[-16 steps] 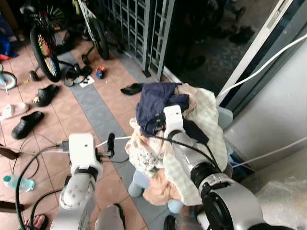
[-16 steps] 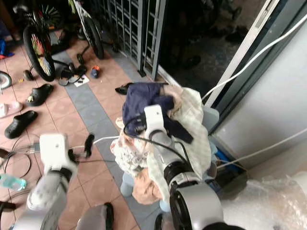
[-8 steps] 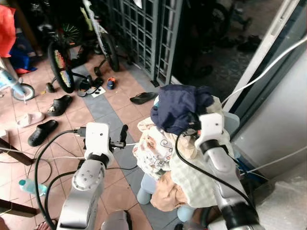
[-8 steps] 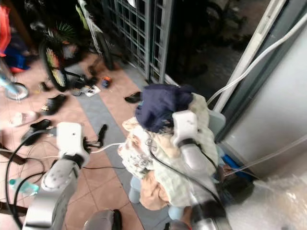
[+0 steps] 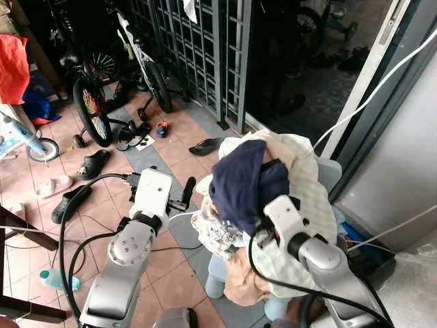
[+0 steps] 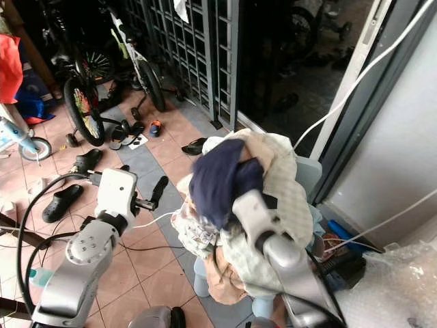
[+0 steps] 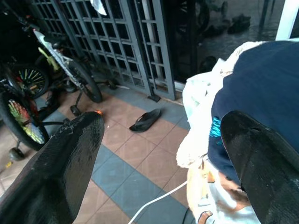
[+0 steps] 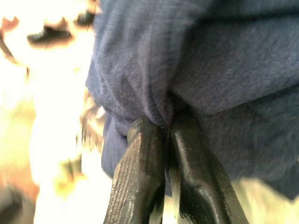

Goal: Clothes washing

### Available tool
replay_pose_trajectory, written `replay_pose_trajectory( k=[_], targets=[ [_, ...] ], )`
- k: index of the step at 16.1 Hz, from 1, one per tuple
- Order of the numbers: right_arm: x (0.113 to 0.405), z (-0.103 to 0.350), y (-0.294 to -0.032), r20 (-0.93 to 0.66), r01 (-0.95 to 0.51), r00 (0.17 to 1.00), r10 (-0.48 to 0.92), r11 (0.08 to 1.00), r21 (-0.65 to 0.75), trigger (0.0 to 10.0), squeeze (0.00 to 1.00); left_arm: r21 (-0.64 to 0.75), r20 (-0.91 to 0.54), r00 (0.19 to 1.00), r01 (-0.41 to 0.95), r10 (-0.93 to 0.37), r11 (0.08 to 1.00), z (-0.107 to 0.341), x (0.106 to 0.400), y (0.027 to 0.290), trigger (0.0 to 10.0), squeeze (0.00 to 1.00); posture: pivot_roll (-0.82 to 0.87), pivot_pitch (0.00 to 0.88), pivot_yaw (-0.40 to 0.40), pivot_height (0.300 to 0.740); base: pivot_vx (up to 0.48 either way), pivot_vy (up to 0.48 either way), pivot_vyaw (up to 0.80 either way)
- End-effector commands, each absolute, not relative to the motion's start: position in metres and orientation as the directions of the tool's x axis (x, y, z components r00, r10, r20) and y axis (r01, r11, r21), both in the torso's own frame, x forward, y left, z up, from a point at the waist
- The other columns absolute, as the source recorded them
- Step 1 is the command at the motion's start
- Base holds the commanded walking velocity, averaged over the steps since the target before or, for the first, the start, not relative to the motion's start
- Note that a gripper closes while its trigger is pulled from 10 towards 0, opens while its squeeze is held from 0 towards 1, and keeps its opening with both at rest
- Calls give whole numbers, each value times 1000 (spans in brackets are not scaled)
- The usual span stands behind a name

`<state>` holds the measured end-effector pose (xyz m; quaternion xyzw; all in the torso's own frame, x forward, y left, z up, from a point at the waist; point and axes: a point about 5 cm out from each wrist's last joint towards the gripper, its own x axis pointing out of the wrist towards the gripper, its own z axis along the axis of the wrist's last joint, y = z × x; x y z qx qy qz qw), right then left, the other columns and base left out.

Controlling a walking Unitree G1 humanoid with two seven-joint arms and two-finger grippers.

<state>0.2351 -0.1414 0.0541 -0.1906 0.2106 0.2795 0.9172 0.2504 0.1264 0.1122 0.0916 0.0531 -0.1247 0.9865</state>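
A pile of clothes [image 5: 307,191] is heaped on a pale blue stool [image 5: 217,285] in front of me. A navy garment [image 5: 242,184] drapes over the pile's front. My right gripper [image 8: 167,126] is shut on a fold of this navy cloth [image 8: 224,60], and in the left eye view its fingers show at the cloth's near edge. A white patterned garment [image 5: 217,231] and a peach cloth [image 5: 239,281] hang lower down. My left gripper [image 7: 161,135] is open, held just left of the pile with nothing between its fingers [image 5: 186,192].
A metal gate [image 5: 205,48] and bicycles [image 5: 92,102] stand behind on the tiled floor. Sandals [image 5: 205,145] and shoes lie scattered, with cables and a water bottle [image 5: 51,279] at left. A grey wall with a white hose [image 5: 369,96] closes the right side.
The camera has shifted. My right arm has drawn back toward me, pulling the navy garment from the top of the pile down over its front. The left gripper has come closer to the pile.
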Motion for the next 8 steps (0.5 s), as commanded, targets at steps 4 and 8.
replay_pose_trajectory(
  k=[4,8],
  targets=[
    [229,62,-151,-542,-633,741,397,683,-365,10000,1000,164,-161,959,259,-233,952,104,247,131,10000,0,12,0,73,740,0,0,0],
    [243,97,-134,-412,-656,744,526,693,-299,10000,1000,160,-160,958,262,-237,952,104,248,129,10000,0,12,0,71,740,0,0,0]
  ],
)
